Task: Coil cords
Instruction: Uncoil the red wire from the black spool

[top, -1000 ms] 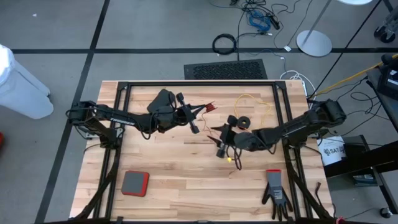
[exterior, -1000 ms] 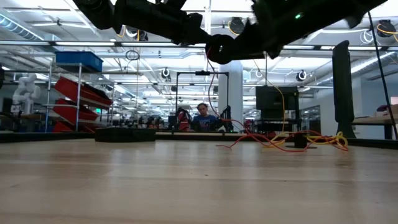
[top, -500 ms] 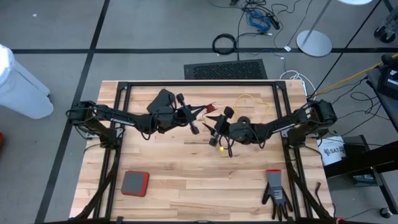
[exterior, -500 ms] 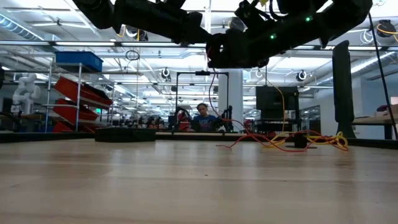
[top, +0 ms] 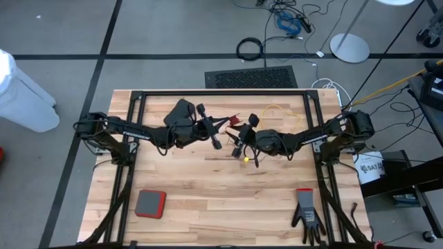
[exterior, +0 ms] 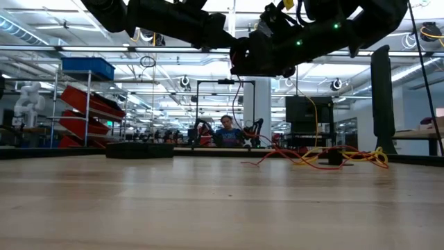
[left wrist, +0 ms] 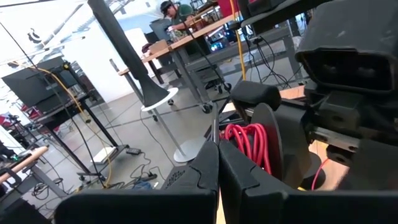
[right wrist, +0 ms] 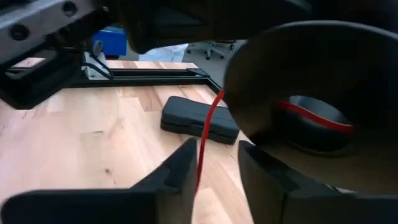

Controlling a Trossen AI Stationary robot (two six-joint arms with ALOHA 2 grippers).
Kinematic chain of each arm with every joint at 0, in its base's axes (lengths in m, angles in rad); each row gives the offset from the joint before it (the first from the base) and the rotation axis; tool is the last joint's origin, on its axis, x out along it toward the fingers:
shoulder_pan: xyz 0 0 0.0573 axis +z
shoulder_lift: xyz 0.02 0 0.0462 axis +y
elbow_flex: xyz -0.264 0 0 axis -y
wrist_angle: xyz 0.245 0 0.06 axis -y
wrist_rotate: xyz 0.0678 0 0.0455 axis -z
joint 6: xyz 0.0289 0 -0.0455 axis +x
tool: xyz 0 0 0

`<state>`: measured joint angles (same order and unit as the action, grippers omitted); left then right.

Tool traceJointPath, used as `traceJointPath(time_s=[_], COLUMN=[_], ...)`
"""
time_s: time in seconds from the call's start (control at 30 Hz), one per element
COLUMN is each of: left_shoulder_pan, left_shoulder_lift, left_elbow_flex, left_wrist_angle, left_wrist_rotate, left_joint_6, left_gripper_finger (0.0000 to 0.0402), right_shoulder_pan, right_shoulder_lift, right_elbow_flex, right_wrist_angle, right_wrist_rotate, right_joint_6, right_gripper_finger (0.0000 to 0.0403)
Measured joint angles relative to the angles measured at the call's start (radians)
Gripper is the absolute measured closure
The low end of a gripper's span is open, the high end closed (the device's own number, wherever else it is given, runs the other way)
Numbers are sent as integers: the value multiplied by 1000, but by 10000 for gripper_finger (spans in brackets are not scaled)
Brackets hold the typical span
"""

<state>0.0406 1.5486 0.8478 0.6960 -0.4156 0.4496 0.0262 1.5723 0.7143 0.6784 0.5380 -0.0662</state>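
A small black reel (left wrist: 268, 134) with red cord (left wrist: 245, 142) wound on it hangs above the table's middle, at the tips of my shut left gripper (left wrist: 217, 149), which reaches in from the left (top: 225, 126). My right gripper (right wrist: 214, 158) comes from the right (top: 239, 136) and faces the reel (right wrist: 292, 68). It is open, with one strand of red cord (right wrist: 204, 134) running down between its fingers; whether they touch it, I cannot tell. A yellow cord (top: 280, 111) lies loose on the table at the far right. My left gripper reaches level from the table's left, its shut fingertips (left wrist: 208, 163) at the reel's near flange (left wrist: 264, 121). The fingers themselves hide the exact spot they hold. The reel hangs clear of the table, and a red strand trails from it.
A red and grey case (top: 149, 203) lies near the front left and a black glove (top: 306, 216) near the front right. Black frame rails (top: 221, 92) run along the table's edges. More red and yellow cord (exterior: 312, 158) lies on the far part of the table. A person sits far behind.
My right gripper has moved toward the table's far edge and leftward, up to the reel at my left gripper's tips, tipping slightly downward. The reel has stayed where it was.
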Motion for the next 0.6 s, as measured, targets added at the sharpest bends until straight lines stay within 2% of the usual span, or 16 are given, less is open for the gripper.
traceJointPath(time_s=[0.2, 0.43, 0.53, 0.6], left_shoulder_pan=[0, 0, 0, 0], left_shoulder_lift=[0, 0, 0, 0], left_elbow_flex=[0, 0, 0, 0], left_wrist_angle=[0, -5, -8, -13], left_wrist_rotate=[0, 0, 0, 0], left_joint_6=[0, 0, 0, 0], left_gripper_finger=[402, 402, 402, 402], right_shoulder_pan=[-10, 26, 75, 115], right_shoulder_lift=[0, -11, -43, -70], right_elbow_flex=[0, 0, 0, 0], right_wrist_angle=[0, 58, 67, 44], right_wrist_rotate=[-75, -101, -23, 111], right_joint_6=[2, -33, -87, -137], right_gripper_finger=[390, 401, 402, 402])
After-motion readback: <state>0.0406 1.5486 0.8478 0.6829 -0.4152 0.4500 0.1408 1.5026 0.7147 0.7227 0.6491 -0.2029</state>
